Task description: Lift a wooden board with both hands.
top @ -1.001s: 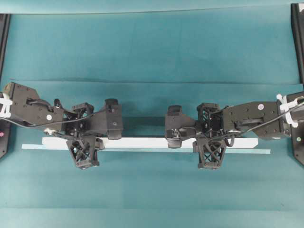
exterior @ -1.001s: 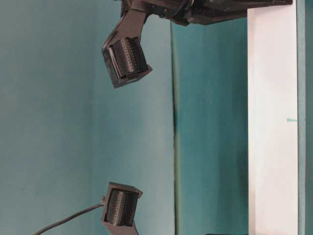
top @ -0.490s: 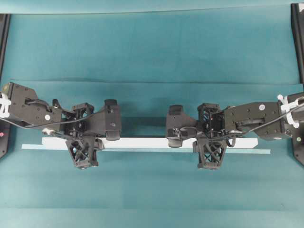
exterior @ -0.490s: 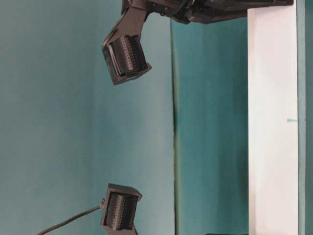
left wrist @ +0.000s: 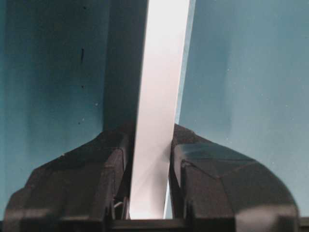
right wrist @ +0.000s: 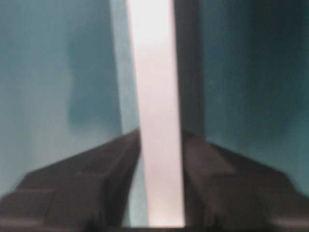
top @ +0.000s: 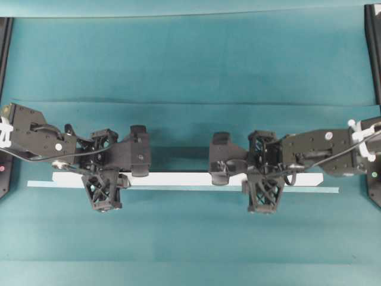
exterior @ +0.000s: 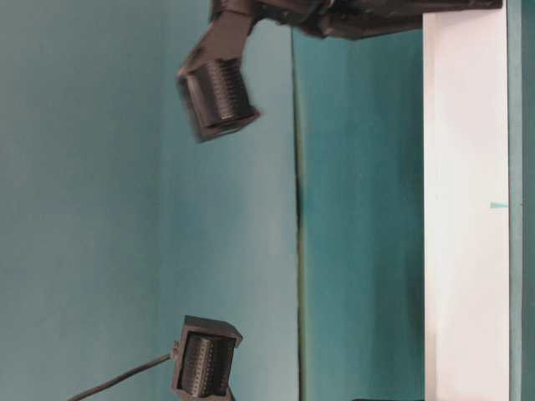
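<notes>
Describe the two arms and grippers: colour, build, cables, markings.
Both arms are matte black. The left gripper and right gripper have blocky fingers, with an open lattice bracket jutting beside each wrist. A thin black cable runs along each forearm. Small white round dots mark the forearm housings, and white ties wrap the arms near the outer ends.

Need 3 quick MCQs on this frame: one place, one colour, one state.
1. In the overhead view, where along the wooden board is the left gripper?
A toward its left end
B dead centre
C toward its right end
2. Colour of the board's top face?
A white
B red
C black
3. State of the left gripper?
A wide open, empty
B shut on the board
C out of view
Key: 1A, it sits left of centre; 2A, plain white in every view; 3B, its wrist view shows both fingers against the board's edges.
</notes>
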